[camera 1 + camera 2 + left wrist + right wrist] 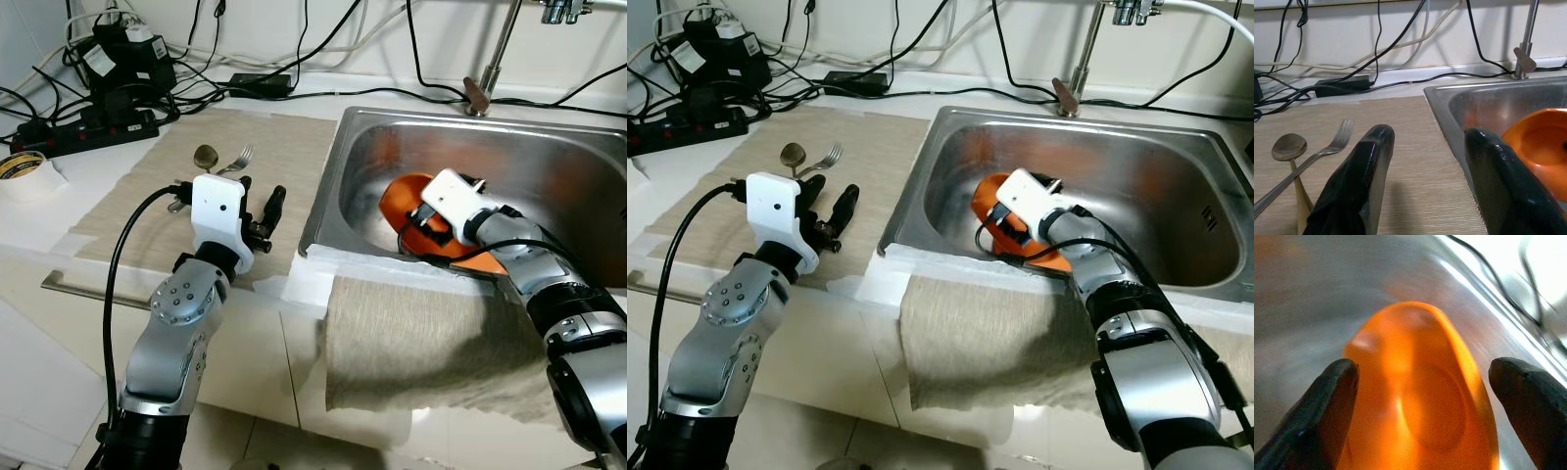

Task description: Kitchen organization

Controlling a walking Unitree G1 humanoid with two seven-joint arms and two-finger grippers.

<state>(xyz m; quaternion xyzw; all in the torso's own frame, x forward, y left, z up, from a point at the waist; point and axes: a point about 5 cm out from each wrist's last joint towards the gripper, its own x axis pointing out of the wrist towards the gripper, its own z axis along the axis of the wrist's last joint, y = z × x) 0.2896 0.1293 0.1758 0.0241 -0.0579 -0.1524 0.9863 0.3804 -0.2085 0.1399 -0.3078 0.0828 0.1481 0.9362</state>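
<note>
The right end effector (pixel 1422 377) was inside the sink (pixel 549 147), its fingers apart on either side of the orange bowl (pixel 1420 396), not yet clamped. The left end effector (pixel 1425 181) hovered with fingers apart over the desk mat (pixel 127 186), near the fork (pixel 235 162) and spoon (pixel 204 157). The bowl lay tilted, so it could slip away if the fingers closed on its smooth curved rim.

Inside the silver steel sink (pixel 549 157) lies a bright orange bowl (pixel 407 201). Left of the sink, a beige woven mat (pixel 147 176) carries a dull silver spoon (pixel 205 157) and fork (pixel 235 161). A grey-beige cloth (pixel 411 338) hangs below the sink's front edge. Black cables (pixel 127 78) cross the white surface (pixel 39 230).
</note>
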